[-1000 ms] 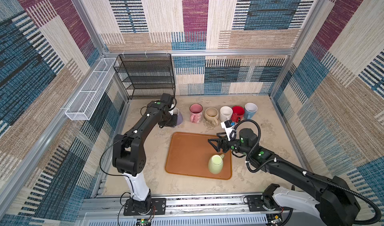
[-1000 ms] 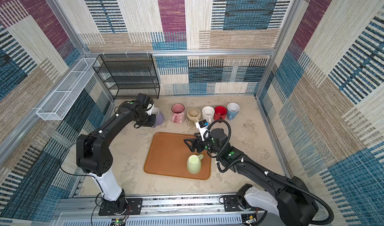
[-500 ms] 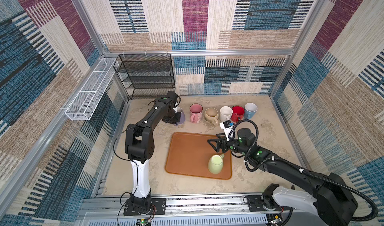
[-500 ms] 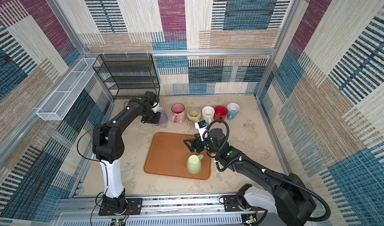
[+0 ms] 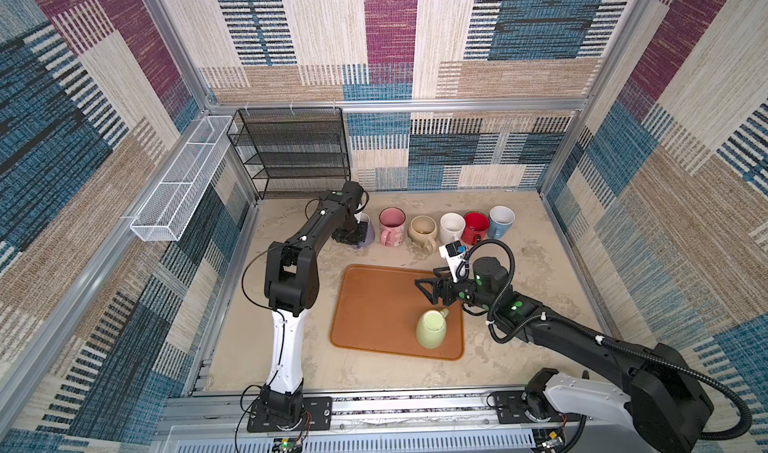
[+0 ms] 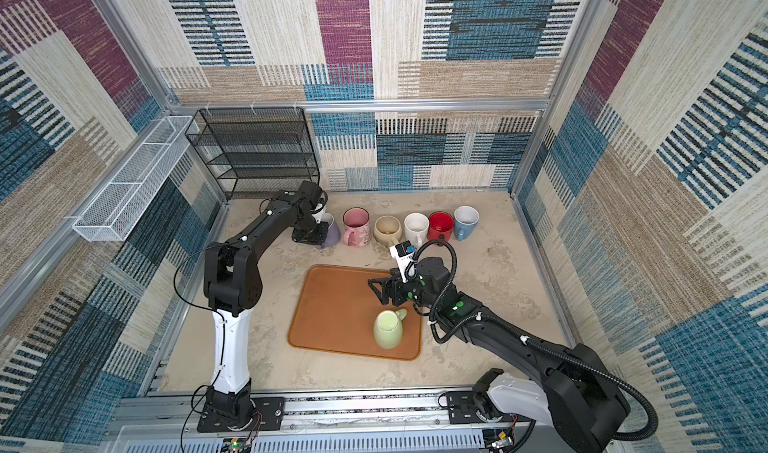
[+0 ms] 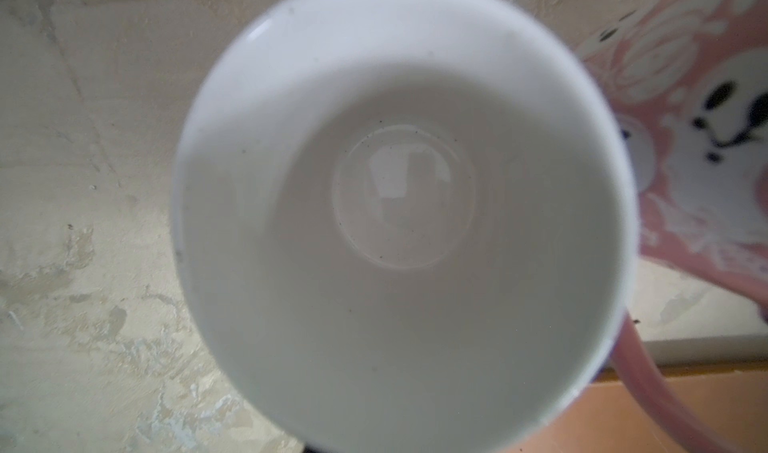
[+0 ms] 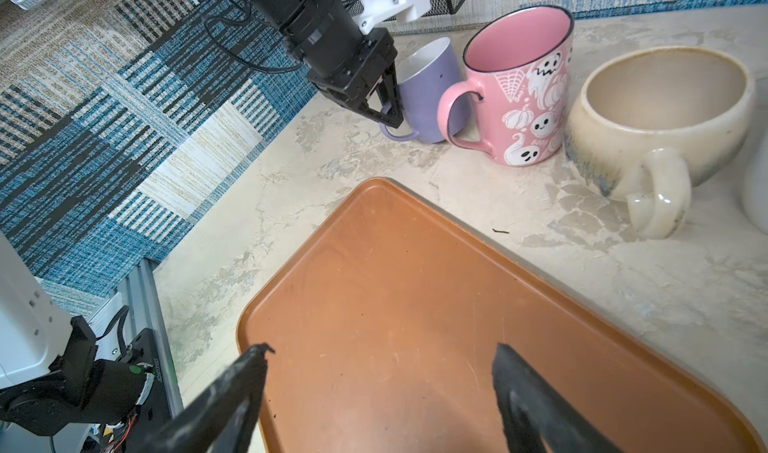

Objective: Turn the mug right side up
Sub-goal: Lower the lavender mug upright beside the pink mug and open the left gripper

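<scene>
I see the beige tabletop (image 5: 540, 264) carrying an orange tray (image 5: 374, 305), a row of five upright mugs (image 5: 452, 227) and a black wire rack (image 5: 291, 155).

In a top view the left gripper (image 5: 350, 236) touches a tilted lavender mug (image 5: 368, 235), leftmost in a row near the desk's (image 5: 540, 272) back edge, with a pink mug (image 5: 391, 227), cream mug (image 5: 423, 231), white mug (image 5: 451, 227), red mug (image 5: 476, 227) and blue mug (image 5: 500, 221), mouths up. Near the orange tray's (image 5: 374, 305) front right corner a green mug (image 5: 432, 330) stands base up, the right gripper (image 5: 426, 292) spread wide just behind it
</scene>
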Action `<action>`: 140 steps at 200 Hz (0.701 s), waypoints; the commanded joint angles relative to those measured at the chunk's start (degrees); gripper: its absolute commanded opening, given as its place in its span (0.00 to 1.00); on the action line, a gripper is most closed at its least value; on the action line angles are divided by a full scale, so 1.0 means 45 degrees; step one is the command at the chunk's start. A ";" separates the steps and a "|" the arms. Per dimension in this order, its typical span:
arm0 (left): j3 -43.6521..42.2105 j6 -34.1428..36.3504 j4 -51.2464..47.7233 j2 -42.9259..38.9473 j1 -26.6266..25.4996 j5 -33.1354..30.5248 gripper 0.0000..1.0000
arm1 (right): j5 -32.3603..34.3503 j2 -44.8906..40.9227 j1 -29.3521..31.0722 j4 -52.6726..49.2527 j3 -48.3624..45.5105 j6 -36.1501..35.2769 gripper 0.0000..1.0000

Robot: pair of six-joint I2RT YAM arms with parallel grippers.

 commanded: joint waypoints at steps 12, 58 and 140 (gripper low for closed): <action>0.0335 0.0227 -0.0041 0.0223 -0.0115 -0.0307 0.00 | 0.0199 0.0081 0.0007 0.0390 0.0101 0.0009 0.86; 0.0653 0.0326 -0.0148 0.0578 -0.0283 -0.0616 0.00 | 0.0238 0.0102 0.0005 0.0356 0.0106 -0.0013 0.86; 0.0757 0.0093 -0.0255 0.0743 -0.0498 -0.0217 0.05 | 0.0306 0.0315 -0.0017 0.0364 0.0125 -0.0067 0.86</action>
